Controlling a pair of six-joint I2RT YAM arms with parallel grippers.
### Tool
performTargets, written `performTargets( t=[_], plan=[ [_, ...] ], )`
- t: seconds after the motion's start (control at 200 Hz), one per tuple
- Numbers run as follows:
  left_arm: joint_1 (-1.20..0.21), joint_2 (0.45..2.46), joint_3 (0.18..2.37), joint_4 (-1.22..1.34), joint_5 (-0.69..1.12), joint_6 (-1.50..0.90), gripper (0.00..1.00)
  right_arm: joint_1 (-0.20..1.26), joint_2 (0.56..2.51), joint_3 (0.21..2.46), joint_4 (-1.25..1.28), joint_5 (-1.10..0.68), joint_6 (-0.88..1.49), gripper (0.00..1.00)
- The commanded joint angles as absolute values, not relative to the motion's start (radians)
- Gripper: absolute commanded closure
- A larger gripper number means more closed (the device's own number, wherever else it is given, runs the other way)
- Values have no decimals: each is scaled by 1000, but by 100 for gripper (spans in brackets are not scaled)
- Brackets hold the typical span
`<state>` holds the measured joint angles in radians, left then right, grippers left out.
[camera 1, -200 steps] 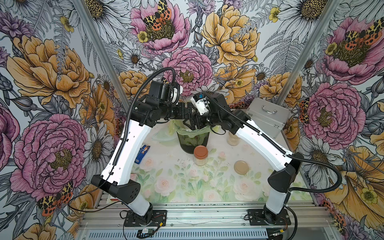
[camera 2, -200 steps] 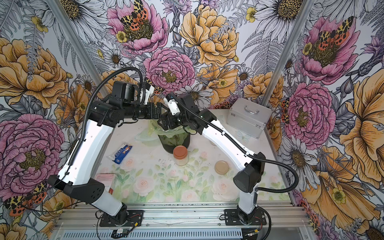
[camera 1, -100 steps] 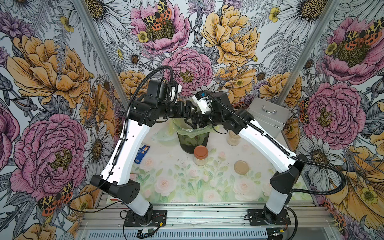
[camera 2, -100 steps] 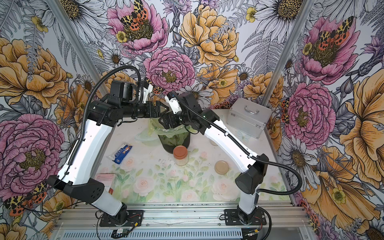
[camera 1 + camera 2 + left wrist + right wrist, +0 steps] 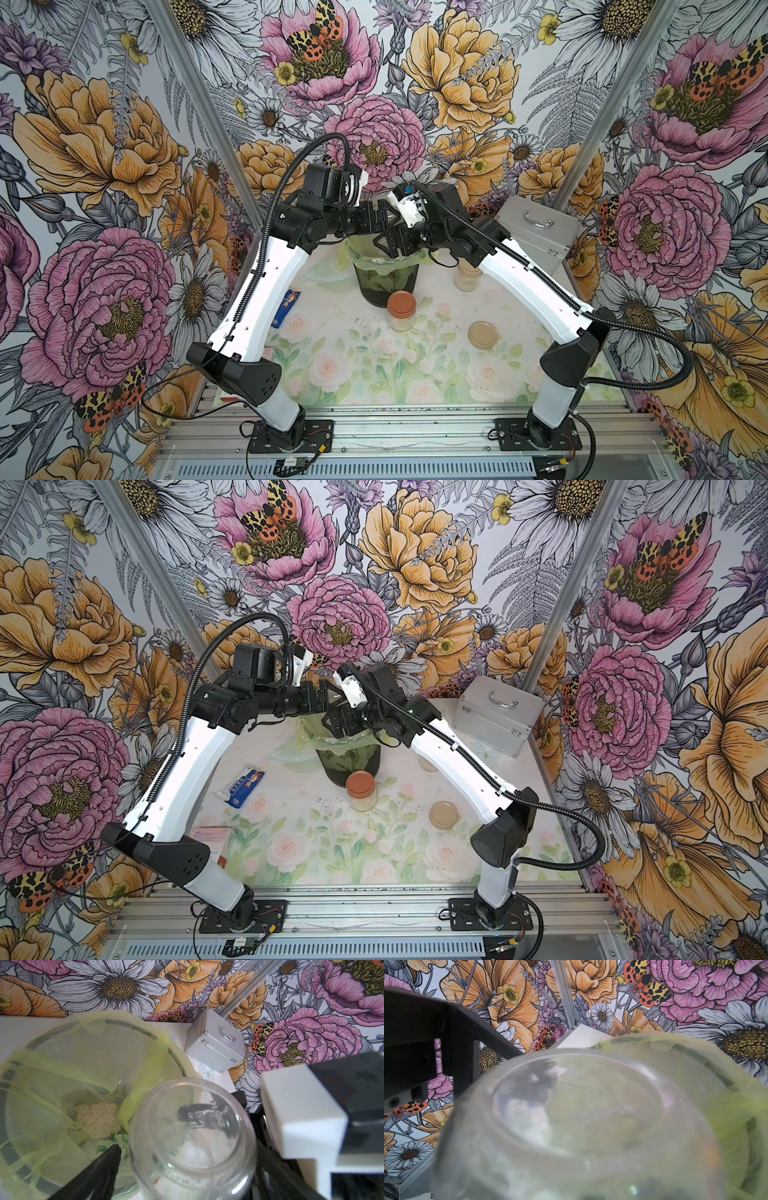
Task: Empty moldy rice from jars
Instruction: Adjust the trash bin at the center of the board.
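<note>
Right arm [image 5: 523, 270] shifted slightly, left pincer [image 5: 187, 1147] open, right pincer [image 5: 384, 245] unclear

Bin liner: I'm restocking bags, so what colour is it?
The bin liner is translucent yellow-green, clearest in the left wrist view.

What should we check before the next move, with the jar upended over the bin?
1. Held jar empty: cannot tell; no grain mass shows through the glass, but there is a whitish haze inside.
2. Jar above bin: ok; rice pile lies in the bag.
3. Left gripper grip: not ok; its fingers are open.
4. Right gripper contact with jar: cannot tell; close to it, fingers unseen in its wrist view.
5. Other jars emptied: not ok; red-lidded jar and jar behind right arm hold rice.
6. Loose lid clear of arms: ok.
</note>
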<state>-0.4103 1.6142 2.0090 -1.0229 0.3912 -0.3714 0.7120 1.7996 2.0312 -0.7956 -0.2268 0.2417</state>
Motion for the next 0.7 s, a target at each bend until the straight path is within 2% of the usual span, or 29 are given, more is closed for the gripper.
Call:
performTargets(
  t=[0.0, 0.185, 0.385, 0.696],
  plan=[
    [-422, 1641, 1973, -1020, 446, -381, 2, 719, 1735, 2105, -632, -251, 233, 100],
    [-420, 1634, 1936, -980, 497, -390, 3, 718, 1744, 2127, -630, -246, 229, 100],
    [-418, 1604, 1869, -918, 523, -425, 11, 718, 1753, 2136, -631, -228, 227, 100],
    [-414, 1575, 1812, -863, 537, -485, 41, 721, 1764, 2154, -630, -193, 228, 100]
  ],
)
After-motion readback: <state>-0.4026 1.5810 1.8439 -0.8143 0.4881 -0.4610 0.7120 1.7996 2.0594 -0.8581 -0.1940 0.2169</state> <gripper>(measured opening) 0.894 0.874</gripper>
